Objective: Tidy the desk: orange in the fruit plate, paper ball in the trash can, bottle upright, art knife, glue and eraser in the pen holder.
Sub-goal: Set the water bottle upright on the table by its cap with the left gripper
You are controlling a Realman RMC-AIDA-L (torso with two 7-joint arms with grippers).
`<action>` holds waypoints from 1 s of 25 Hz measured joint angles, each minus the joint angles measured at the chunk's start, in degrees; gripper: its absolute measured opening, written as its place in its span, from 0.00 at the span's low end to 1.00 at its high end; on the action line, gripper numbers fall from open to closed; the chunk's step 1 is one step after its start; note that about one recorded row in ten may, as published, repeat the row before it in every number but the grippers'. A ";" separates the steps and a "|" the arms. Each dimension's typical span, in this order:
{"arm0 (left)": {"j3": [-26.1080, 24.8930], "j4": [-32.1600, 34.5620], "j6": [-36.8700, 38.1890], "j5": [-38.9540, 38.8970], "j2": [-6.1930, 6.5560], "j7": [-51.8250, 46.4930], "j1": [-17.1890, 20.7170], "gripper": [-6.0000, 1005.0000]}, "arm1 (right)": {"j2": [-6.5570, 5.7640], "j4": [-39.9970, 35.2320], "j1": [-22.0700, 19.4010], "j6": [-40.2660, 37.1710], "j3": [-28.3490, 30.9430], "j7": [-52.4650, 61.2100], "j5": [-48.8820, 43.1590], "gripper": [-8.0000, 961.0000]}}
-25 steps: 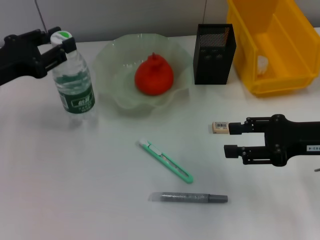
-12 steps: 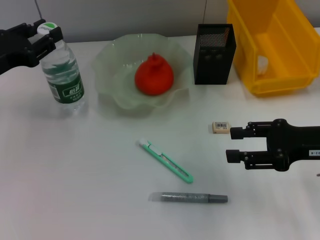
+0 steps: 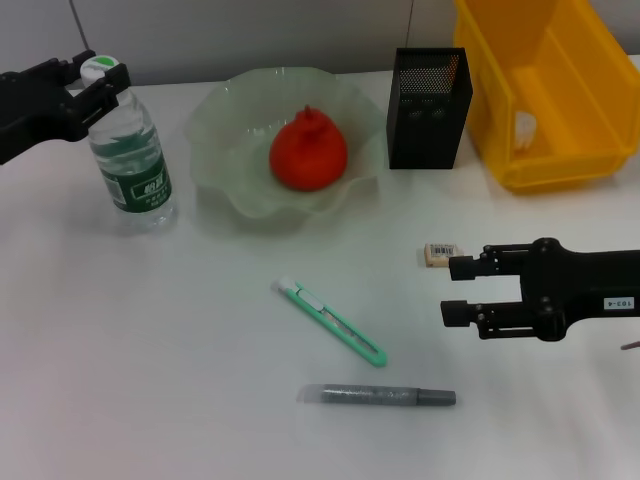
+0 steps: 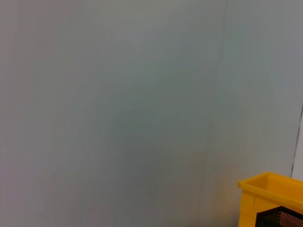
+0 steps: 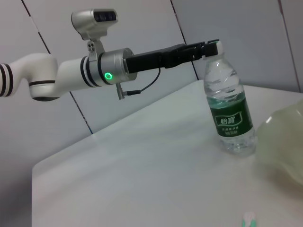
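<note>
Surface: we record a plain white matte desk (image 3: pixel 150 350) set against a pale grey panelled wall (image 4: pixel 118 94) with thin vertical seams.

Bottle (image 3: pixel 128 150): clear ribbed plastic with a green label and a white-and-green cap, standing upright at the far left of the desk, beside the fruit plate. The left gripper (image 3: pixel 92 82), black and angular, has its fingers closed on the cap and neck; the right wrist view shows the same hold, with a green light ring on the silver-white arm behind it.

Fruit plate (image 3: pixel 225 120): translucent pale green, wavy scalloped rim, at the far middle. The orange (image 3: pixel 308 152), a rounded red-orange body with a small nub on top, lies in it.

Pen holder (image 3: pixel 429 108): black perforated metal mesh, square and upright, just right of the plate. We cannot tell what is inside.

Trash can (image 3: pixel 545 90): glossy yellow plastic bin with an open front, at the far right; something white shows inside.

Eraser (image 3: pixel 439 255): a small cream block with a printed label, lying flat on the desk just beside the right gripper's upper fingertip.

Right gripper (image 3: pixel 455 290): black, hovering low at the near right with its fingers parted and nothing between them.

Art knife (image 3: pixel 330 322): a slim mint-green plastic body, lying diagonally at the desk's centre.

Glue (image 3: pixel 378 396): a grey pen-shaped tube with a darker cap, lying flat nearer the front edge.
</note>
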 joint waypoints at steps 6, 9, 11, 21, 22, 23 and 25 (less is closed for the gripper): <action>-0.22 -2.89 -1.07 -1.58 -0.03 2.27 0.29 0.57 | 0.00 0.18 0.24 0.53 0.04 -0.02 -0.27 0.62; -0.26 -3.04 -1.12 -1.59 0.00 2.30 0.42 0.58 | 0.00 0.32 0.51 0.61 0.04 -0.02 -0.27 0.62; -0.31 -3.18 -1.45 -1.64 0.04 2.41 0.58 0.58 | 0.00 0.36 0.68 0.63 0.04 -0.02 -0.28 0.61; 0.01 -3.29 -2.17 -1.64 0.07 2.63 0.39 0.59 | 0.19 0.36 1.20 1.17 -0.06 -0.02 -0.39 0.61; 0.11 -3.42 -2.41 -1.65 0.07 2.75 0.29 0.59 | 0.21 0.36 1.20 1.29 -0.14 -0.02 -0.40 0.60; 0.12 -3.70 -2.44 -1.65 0.06 2.96 0.27 0.60 | 0.22 0.41 1.22 1.41 -0.23 -0.02 -0.40 0.60; 0.13 -4.61 -2.46 -1.93 0.02 3.89 0.18 0.60 | 0.15 0.84 1.36 1.51 -0.28 -0.02 -0.42 0.60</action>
